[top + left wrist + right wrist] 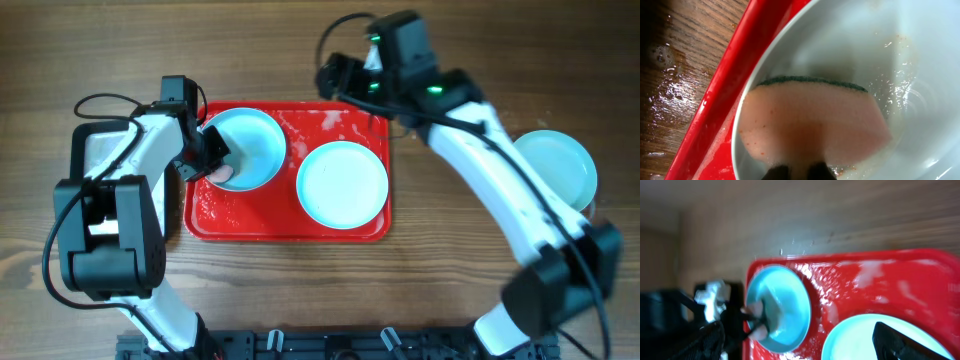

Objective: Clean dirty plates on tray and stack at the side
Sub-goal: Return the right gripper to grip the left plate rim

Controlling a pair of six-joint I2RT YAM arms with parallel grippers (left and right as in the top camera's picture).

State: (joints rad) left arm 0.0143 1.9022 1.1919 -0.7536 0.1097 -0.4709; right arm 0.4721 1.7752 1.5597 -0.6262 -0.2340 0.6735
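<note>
Overhead: The tray (290,228) lies mid-table, streaked with foam. The wiped plate (252,146) sits in the tray's far-left corner and looks tipped up, with one edge over the tray's rim. The left gripper (216,163) is at the tray's left rim, pressing a sponge (225,176) into that plate. The second plate (342,184) lies flat in the tray's right half. The third plate (556,166) is off the tray, well to its right. The right gripper (338,80) hangs just beyond the tray's far edge, touching nothing; its jaws are wide open.

Left wrist: The left gripper (797,172) is clenched on the sponge (812,125), whose green face lies against the wiped plate (920,55). The table (665,75) left of the tray's rim (735,75) is wet.

Right wrist: One finger of the right gripper (900,342) shows over the second plate (855,335); the gripper is open. The wiped plate (785,305) reads as a tilted ellipse at the tray's left end (865,280).

Risks: Nothing braces the wiped plate. Sponge pressure on the foam-slick surface could skid it over the rim onto the wet table, or flip it. The narrow pinch may also let the sponge slip.
</note>
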